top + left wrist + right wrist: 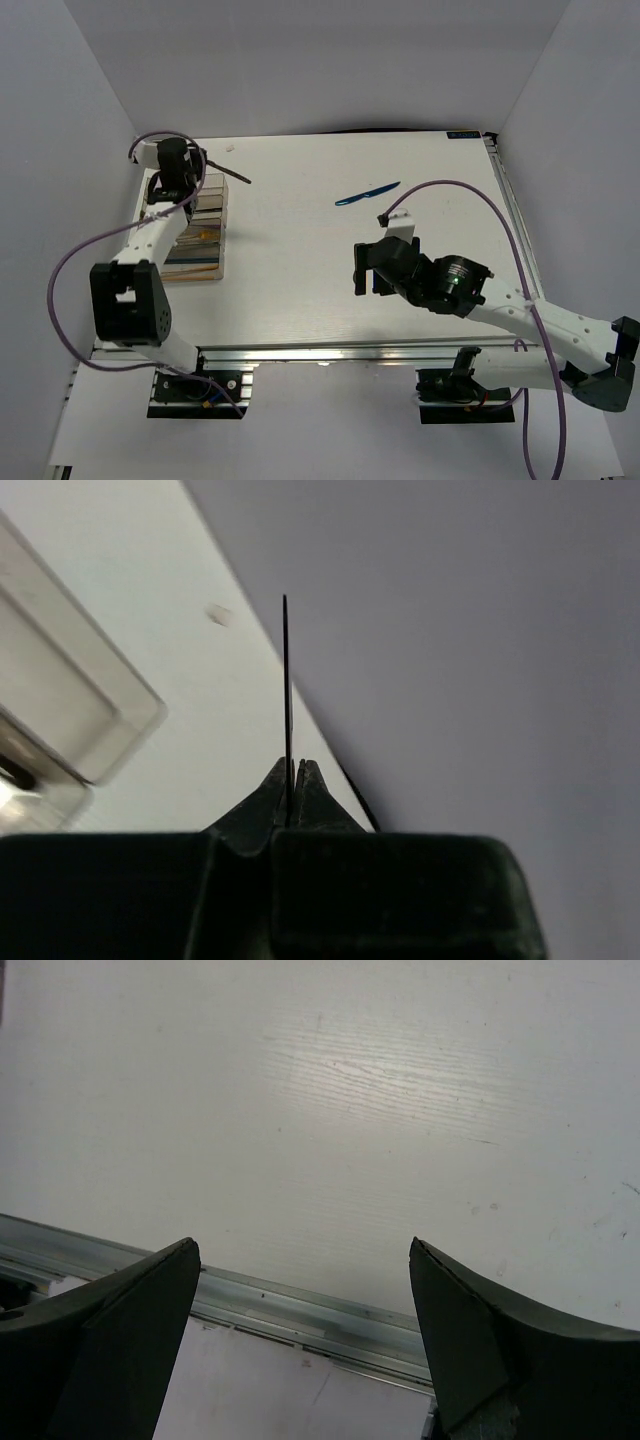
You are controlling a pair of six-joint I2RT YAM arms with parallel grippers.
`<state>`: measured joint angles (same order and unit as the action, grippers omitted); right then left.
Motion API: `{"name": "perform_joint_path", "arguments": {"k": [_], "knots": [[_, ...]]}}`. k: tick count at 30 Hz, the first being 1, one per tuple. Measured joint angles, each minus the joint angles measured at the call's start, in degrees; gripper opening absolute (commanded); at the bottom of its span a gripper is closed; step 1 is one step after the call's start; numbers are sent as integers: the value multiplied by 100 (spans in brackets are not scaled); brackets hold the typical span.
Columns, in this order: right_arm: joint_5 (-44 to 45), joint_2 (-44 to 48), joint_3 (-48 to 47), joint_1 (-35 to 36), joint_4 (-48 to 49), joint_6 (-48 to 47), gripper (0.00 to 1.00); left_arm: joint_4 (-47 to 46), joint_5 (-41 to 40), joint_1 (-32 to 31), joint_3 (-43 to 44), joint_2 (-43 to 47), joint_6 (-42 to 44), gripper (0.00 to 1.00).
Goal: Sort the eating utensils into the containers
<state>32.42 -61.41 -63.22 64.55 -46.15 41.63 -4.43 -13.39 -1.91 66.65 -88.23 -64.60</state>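
WORKBENCH: The left gripper is pinching a dark utensil between fingers pressed tight together, holding it near the far end of the organiser at the left side of the table. The piece is jutting out to the right over the white surface. Seen edge-on from the wrist it is showing as little more than a thin black line, so whether it is a spoon cannot be told. The right gripper is hanging with fingers spread wide, holding nothing, over bare tabletop beside the aluminium rail. A blue knife, slim and slightly curved, is lying alone at mid-table, well apart from both arms. The organiser is looking clear and brownish, with glossy hard walls and narrow parallel slots, gold and orange streaks showing inside. To place this piece well, the arm is likely needing to turn the utensil in line with a slot, lower it close to the compartment floor, and only then part the fingers, since thin, slick metal is apt to bounce or bridge two walls
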Motion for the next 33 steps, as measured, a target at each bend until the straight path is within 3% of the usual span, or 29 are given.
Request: {"name": "perform_joint_path", "arguments": {"k": [10, 33], "knots": [[-114, -13, 293, 0, 188, -337, 89, 1025, -535, 839, 682, -2203, -74, 0], [-232, -1366, 146, -90, 299, -824, 89, 466, -721, 1585, 1270, -2562, -487, 0]]}}
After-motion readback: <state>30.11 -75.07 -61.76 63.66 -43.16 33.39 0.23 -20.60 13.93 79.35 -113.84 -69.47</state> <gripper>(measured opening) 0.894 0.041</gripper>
